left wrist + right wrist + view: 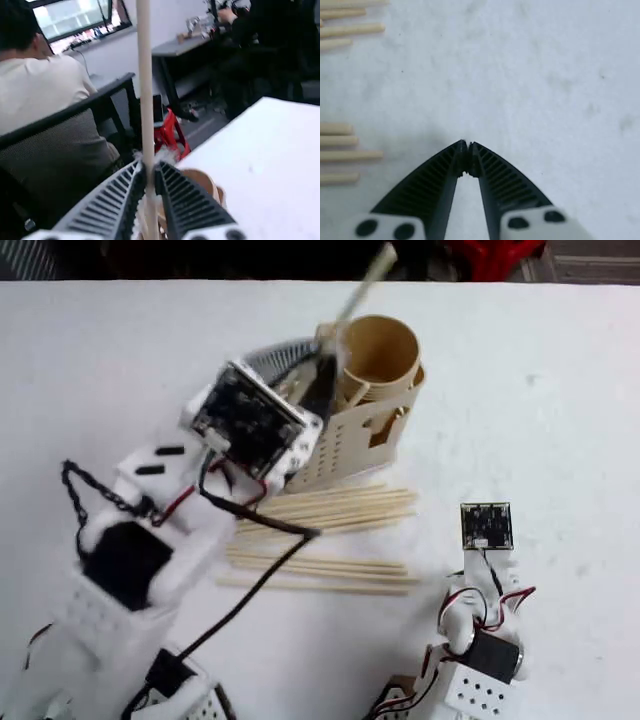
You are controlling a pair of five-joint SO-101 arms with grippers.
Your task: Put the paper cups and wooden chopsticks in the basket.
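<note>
our left claw point(149, 172) grips one pale wooden chopstick point(144, 75) upright above the cream slotted plastic basket point(350, 445), likely to drop it beside the tan paper cups point(380, 355) inside. the other chopsticks point(320, 540) lie on the white bench point(540, 390). our right claw point(467, 152) hovers clenched and empty near them.

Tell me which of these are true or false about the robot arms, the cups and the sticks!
1. The left gripper pinches one pale wooden chopstick. True.
2. Loose wooden chopsticks lie on the white table. True.
3. The tan paper cups stand on the table. False: they sit inside the cream slotted plastic basket.
4. The right gripper holds a chopstick. False: it is shut on nothing, above bare table.
</note>
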